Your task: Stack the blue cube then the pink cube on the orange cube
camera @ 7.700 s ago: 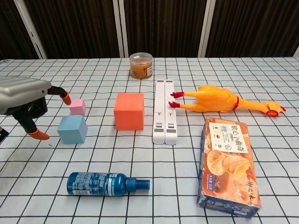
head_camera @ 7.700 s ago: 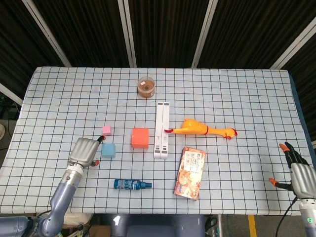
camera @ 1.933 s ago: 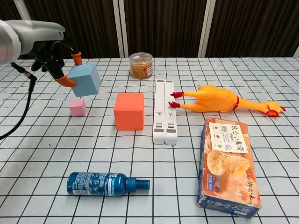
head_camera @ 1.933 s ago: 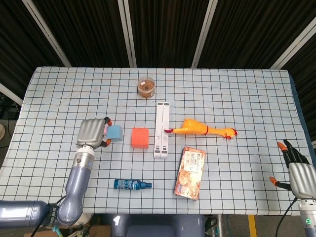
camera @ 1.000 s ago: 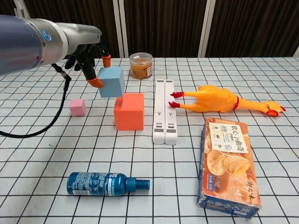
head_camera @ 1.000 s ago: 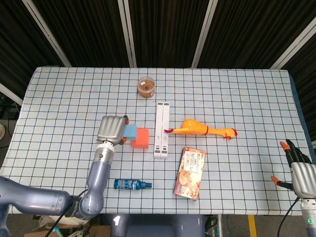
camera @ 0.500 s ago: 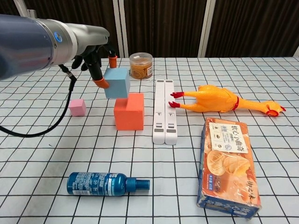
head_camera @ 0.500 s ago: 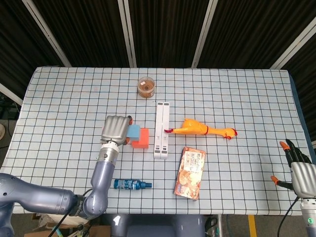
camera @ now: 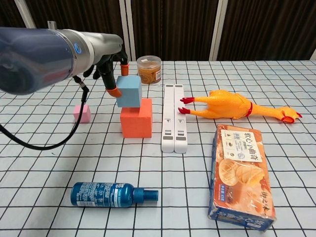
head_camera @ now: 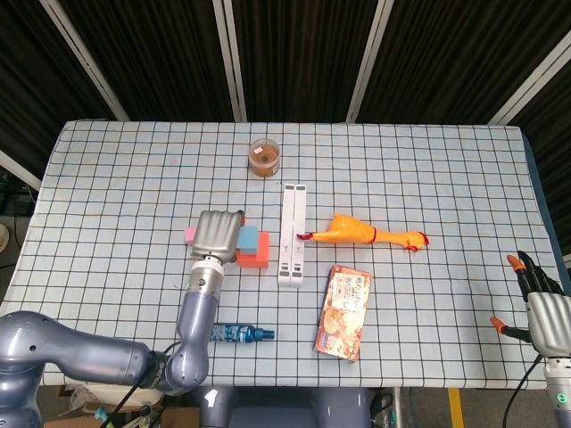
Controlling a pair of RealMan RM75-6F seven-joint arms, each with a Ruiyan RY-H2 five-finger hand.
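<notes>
Over the left half of the worktop (camera: pixel 247 79), my left hand (camera: pixel 109 61) pinches the blue cube (camera: pixel 129 91) between thumb and finger, holding it at the left edge of the orange cube (camera: pixel 137 117); I cannot tell whether the two touch. The blue cube sits off-centre and looks slightly tilted, so I judge that releasing now could let it tip off the left side toward the pink cube (camera: pixel 82 113). Withdrawing carelessly could also drag it. My right hand (head_camera: pixel 541 312) rests empty, fingers apart, well away at the worktop's right edge.
</notes>
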